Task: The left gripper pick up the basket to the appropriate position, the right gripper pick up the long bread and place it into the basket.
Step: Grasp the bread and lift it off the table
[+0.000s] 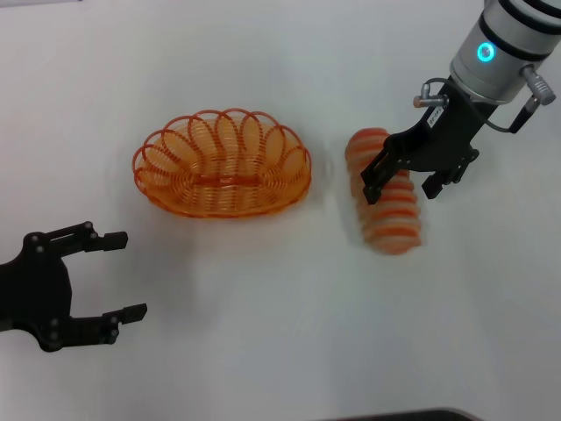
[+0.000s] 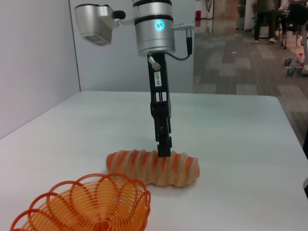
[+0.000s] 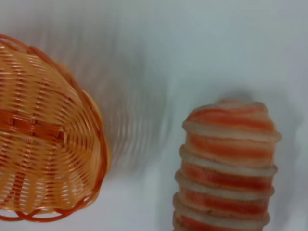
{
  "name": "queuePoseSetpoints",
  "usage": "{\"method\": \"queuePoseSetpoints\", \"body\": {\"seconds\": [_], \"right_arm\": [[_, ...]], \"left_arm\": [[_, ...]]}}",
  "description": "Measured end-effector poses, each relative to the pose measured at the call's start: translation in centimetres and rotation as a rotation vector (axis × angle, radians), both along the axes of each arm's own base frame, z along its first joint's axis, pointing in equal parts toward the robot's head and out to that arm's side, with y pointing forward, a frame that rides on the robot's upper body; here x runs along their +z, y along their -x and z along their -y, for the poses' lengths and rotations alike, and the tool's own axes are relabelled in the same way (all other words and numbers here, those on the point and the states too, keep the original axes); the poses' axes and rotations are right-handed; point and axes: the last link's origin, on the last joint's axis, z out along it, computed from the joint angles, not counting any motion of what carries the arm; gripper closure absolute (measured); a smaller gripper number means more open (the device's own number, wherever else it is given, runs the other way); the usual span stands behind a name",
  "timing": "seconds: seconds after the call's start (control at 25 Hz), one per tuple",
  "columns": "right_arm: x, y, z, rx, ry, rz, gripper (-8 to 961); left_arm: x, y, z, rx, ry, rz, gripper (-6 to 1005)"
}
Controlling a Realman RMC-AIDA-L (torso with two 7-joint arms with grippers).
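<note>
Two grippers show over a white surface (image 1: 263, 351). The right gripper (image 1: 410, 178) hangs over the long bread (image 1: 386, 206), its fingers spread to either side of the loaf's middle; in the left wrist view one fingertip reaches the loaf's top, but whether it presses on it cannot be told. The long bread lies flat on the surface, pale cream with orange-red crosswise stripes, just to the right of the basket (image 1: 222, 167) and not touching it. The basket, orange wire with a looped rim, stands upright on the surface left of centre and holds nothing. The left gripper (image 1: 123, 274) sits low at the near left, well apart from the basket, its fingers spread wide with nothing between them.

A small white label is fixed on the right gripper's black body; in the left wrist view it carries dark printed characters running along its length, too small to read with certainty. A round blue-green light glows on the silver wrist above it. The right wrist view shows one end of the long bread beside the basket's rim.
</note>
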Motion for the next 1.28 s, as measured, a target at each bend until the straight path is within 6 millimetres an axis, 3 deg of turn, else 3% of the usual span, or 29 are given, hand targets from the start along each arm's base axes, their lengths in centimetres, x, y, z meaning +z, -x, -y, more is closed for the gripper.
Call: {"method": "queuePoseSetpoints", "body": {"seconds": [1.24, 1.28], "right_arm": [[-1.9, -1.6, 0.4, 0.003, -0.013, 0.009, 44], [-1.9, -1.7, 0.4, 0.009, -0.01, 0.014, 79]], "left_arm": [[-0.3, 0.3, -0.2, 0.018, -0.011, 0.002, 170], [-0.3, 0.3, -0.2, 0.019, -0.012, 0.002, 169]]}}
